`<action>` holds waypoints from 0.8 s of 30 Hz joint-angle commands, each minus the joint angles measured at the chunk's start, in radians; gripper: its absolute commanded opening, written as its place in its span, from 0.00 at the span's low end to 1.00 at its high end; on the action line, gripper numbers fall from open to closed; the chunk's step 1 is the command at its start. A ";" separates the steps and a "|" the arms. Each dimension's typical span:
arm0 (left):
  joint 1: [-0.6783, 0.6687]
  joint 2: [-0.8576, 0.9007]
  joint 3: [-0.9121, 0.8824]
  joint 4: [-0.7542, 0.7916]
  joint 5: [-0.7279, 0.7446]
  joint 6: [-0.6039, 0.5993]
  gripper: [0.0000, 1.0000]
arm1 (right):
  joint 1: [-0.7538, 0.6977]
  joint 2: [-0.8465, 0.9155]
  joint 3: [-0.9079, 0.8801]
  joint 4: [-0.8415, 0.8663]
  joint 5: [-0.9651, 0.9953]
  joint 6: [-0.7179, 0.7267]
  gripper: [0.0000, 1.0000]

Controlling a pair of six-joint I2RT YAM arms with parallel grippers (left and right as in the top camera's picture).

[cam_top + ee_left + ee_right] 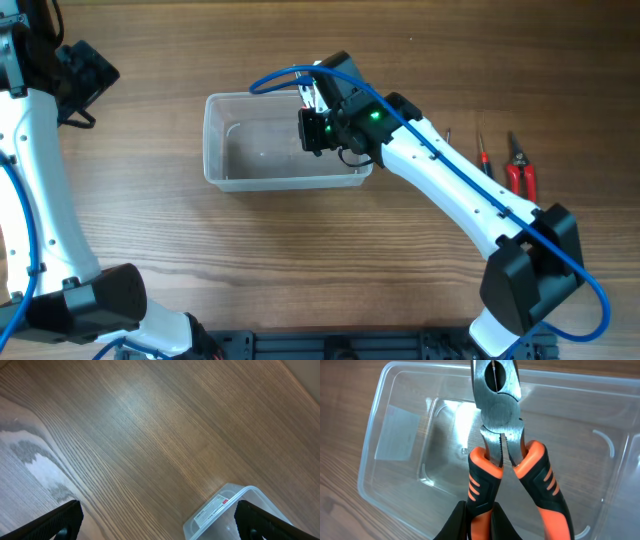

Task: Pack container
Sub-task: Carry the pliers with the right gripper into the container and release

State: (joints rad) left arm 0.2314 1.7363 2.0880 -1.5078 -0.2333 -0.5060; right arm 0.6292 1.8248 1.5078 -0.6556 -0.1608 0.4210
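Note:
The container point(215, 150) is a clear plastic tub in the middle of the table, with nothing lying in it. It also shows in the right wrist view point(385, 435) and, one corner with a label, in the left wrist view point(220, 507). My right gripper point(479, 522) is shut on one handle of the orange-and-black pliers point(500, 435) and holds them over the tub's right part, steel jaws pointing away. In the overhead view that gripper point(318, 128) sits over the tub's right end. My left gripper point(160, 522) is open and empty over bare wood, left of the tub.
On the table right of the tub lie red-handled cutters point(519, 172), a small red screwdriver point(484, 155) and a thin dark tool point(450, 136). The left arm point(50, 150) stands along the left edge.

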 commanded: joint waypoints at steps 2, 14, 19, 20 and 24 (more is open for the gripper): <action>0.005 0.003 -0.001 -0.001 0.009 0.005 1.00 | 0.019 0.027 0.009 0.016 0.068 -0.189 0.04; 0.005 0.003 -0.001 -0.001 0.009 0.005 1.00 | 0.022 0.057 0.009 0.054 -0.043 -1.146 0.04; 0.005 0.003 -0.001 -0.001 0.009 0.005 1.00 | 0.010 0.078 0.009 0.052 -0.043 -1.389 0.04; 0.005 0.003 -0.001 -0.001 0.009 0.005 1.00 | 0.005 0.085 0.009 0.058 -0.044 -1.397 0.04; 0.005 0.003 -0.001 -0.001 0.009 0.005 1.00 | 0.005 0.126 0.009 0.075 -0.106 -1.398 0.05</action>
State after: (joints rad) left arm 0.2314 1.7363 2.0880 -1.5078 -0.2337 -0.5060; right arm 0.6403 1.9079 1.5078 -0.5961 -0.1917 -0.8711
